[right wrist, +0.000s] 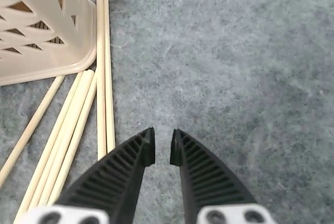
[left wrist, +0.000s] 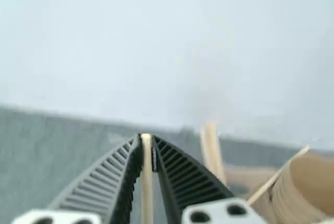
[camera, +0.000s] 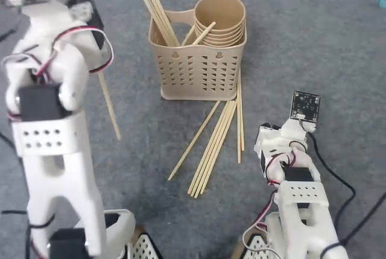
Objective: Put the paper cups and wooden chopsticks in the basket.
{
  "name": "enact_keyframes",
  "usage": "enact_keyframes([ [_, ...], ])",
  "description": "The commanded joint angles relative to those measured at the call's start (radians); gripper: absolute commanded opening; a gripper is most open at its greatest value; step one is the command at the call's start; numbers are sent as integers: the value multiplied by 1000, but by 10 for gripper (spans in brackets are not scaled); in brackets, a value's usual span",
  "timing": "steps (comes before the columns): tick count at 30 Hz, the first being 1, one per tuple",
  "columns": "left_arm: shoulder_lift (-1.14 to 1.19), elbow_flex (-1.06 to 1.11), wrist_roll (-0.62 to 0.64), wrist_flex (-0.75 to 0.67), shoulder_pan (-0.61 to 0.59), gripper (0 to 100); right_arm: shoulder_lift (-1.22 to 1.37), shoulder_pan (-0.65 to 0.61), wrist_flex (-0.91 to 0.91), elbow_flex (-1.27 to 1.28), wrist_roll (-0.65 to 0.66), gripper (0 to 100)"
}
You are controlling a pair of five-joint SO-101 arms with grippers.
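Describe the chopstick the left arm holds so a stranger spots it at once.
Find the beige basket at centre. Left of it, one chopstick slants down from the left end effector. Unlike the bundle lying before the basket, it stands alone, gripped at its upper end.

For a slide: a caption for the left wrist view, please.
Left gripper clamps one wooden chopstick, paper cups nearby.
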Motion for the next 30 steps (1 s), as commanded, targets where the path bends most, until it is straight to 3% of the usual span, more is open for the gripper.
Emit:
enact_keyframes([
  [1,-68,1,-6,-127,43,12,-22,8,-18,-6,-3,66],
  [16,21,65,-11,-968,206,12,-22,8,-21,-6,-3,66],
  [30,213,77,-9,-1094,213,13,-22,8,-21,-6,-3,66],
])
